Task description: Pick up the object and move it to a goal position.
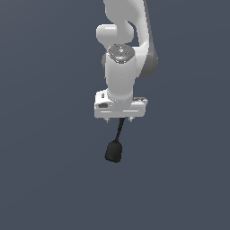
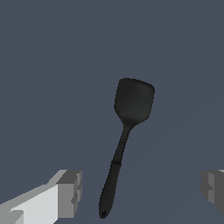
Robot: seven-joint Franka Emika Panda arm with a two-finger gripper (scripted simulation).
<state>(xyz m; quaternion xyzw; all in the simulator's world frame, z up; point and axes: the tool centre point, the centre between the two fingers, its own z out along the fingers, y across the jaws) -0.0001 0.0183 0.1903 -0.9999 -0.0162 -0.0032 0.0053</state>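
Note:
The object (image 1: 114, 150) is a matte black item with a thin straight stem and a broad rounded head. In the exterior view its stem runs out from under my white gripper (image 1: 119, 119), and the head points toward the camera. In the wrist view the object (image 2: 127, 127) lies on the dark surface, with the thick end of its stem between my fingers. My gripper (image 2: 142, 190) is open wide. The left finger (image 2: 70, 192) is close beside the stem without touching it, and the right finger (image 2: 214, 188) stands far off. Nothing is gripped.
A plain dark blue-grey surface (image 1: 45, 179) fills both views. My white arm (image 1: 123, 54) rises straight above the gripper in the exterior view. No other objects show.

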